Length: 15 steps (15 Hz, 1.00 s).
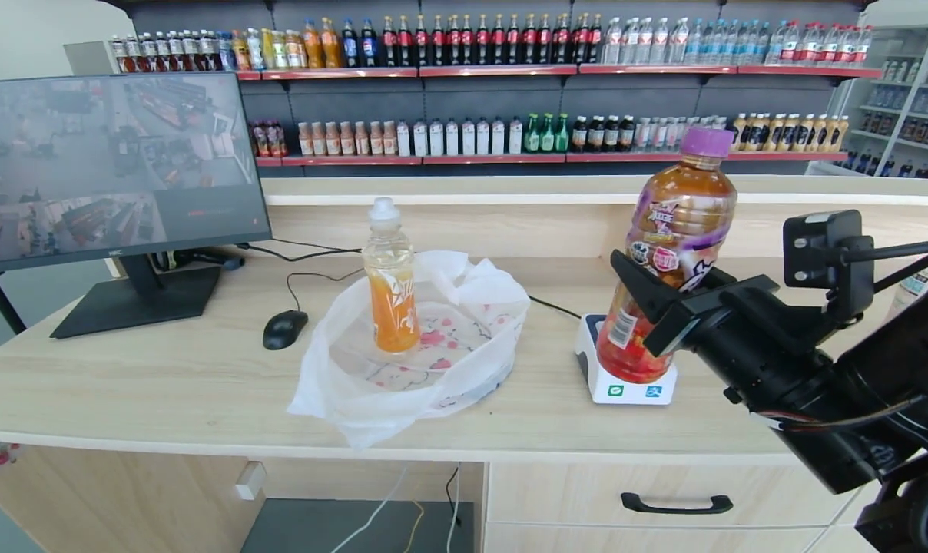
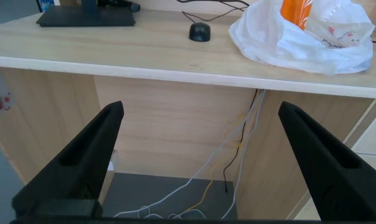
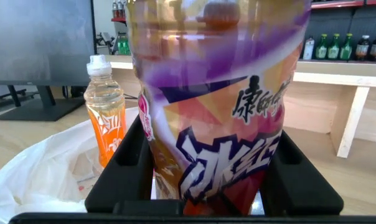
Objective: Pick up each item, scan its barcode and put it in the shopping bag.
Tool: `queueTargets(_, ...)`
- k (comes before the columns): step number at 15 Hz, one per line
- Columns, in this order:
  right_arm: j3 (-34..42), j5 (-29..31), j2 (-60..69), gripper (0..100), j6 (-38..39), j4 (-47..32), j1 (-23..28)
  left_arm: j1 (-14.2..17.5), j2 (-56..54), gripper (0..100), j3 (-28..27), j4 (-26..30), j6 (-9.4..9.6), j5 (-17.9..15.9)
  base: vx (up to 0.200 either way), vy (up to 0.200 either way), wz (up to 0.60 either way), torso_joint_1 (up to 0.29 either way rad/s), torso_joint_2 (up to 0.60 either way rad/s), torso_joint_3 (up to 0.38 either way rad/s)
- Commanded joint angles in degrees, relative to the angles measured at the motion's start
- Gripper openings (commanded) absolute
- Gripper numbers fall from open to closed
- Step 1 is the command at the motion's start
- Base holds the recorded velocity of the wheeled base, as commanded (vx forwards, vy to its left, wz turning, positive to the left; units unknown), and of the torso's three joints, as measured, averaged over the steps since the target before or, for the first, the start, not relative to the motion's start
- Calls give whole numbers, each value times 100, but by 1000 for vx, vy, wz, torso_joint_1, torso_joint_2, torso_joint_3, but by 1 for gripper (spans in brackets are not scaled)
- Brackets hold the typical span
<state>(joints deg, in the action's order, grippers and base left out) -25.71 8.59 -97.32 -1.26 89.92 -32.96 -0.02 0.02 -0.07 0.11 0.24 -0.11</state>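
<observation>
The counter (image 1: 164,384) is pale wood-grain board, smooth and matt. The shopping bag (image 1: 483,296) is thin, translucent white plastic film, crinkled, with a soft sheen. The orange drink bottle (image 1: 391,284) is clear glossy plastic with a white plastic cap. The purple-capped drink bottle (image 1: 679,223) is also clear plastic, wrapped in a shiny film label, and its cap is a duller plastic. The right gripper (image 1: 641,307) and left gripper (image 2: 197,155) look matt black, probably moulded plastic, though painted metal is possible. The scanner (image 1: 625,384) is smooth white plastic. The mouse (image 1: 284,329) is black with a slight gloss. The monitor (image 1: 111,169) has a matt screen.
</observation>
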Motion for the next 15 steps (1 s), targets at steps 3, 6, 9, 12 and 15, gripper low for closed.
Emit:
queueTargets(3, 40, 2, -147, 0, -279, 8, 97, 2, -2, 100, -1, -2, 2, -7, 0, 0, 0, 0, 0, 0)
queueTargets(6, -479, -7, -358, 0, -955, 8, 370, 2, -2, 100, -1, -2, 2, -7, 0, 0, 0, 0, 0, 0)
queueTargets(9, -400, -60, -508, 0, -1729, 8, 457, 2, -2, 100, 7, -2, 2, -7, 0, 0, 0, 0, 0, 0)
queueTargets(12, -417, -68, -551, 0, -2520, 8, 440, 2, -2, 100, -1, -2, 2, 2, 0, 0, 0, 0, 0, 0)
queueTargets(15, -435, -587, -587, 0, -3188, 8, 370, 2, -2, 100, -1, -2, 2, -7, 0, 0, 0, 0, 0, 0)
